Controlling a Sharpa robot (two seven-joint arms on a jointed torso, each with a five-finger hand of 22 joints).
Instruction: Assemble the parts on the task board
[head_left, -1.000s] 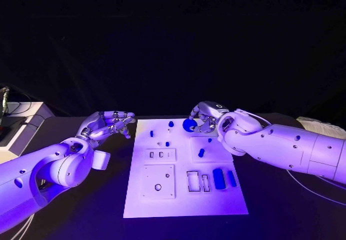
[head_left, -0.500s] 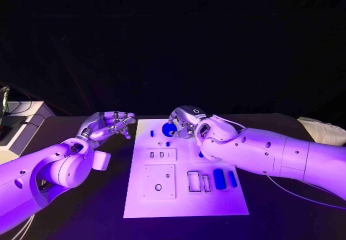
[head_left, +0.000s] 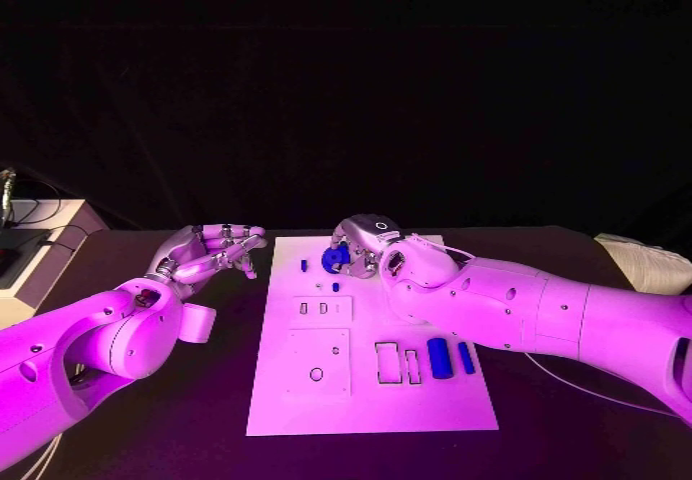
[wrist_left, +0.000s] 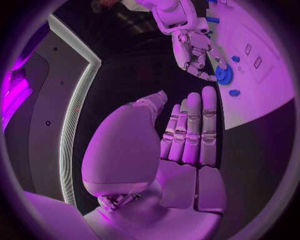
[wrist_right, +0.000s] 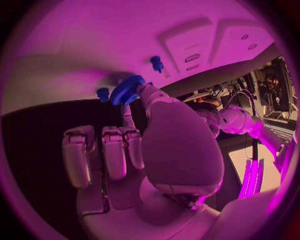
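Right robot hand (head_left: 361, 250) has swung leftward across the far end of the task board (head_left: 372, 400) since the earlier frames, carrying the blue gear (head_left: 336, 258) from near the middle of the board's far edge toward its far left area. Gear is pinched at the fingertips, other fingers partly curled beneath; right wrist view shows the toothed wheel clearly in the grip, hovering just above the board near two small blue pegs (wrist_right: 156, 63). Left robot hand (head_left: 216, 250) sits off the board's left edge above the dark surface (head_left: 577, 430), fingers loosely bent, holding nothing. Left arm looks unmoved.

Step in hand, as I read it: transporting the gear to its post. Next move likely calls for lining the gear's bore up over a peg and lowering straight down; bore isn't visible, so alignment can't be judged. Elongated blue parts (head_left: 438, 357) wait near the board's right side.
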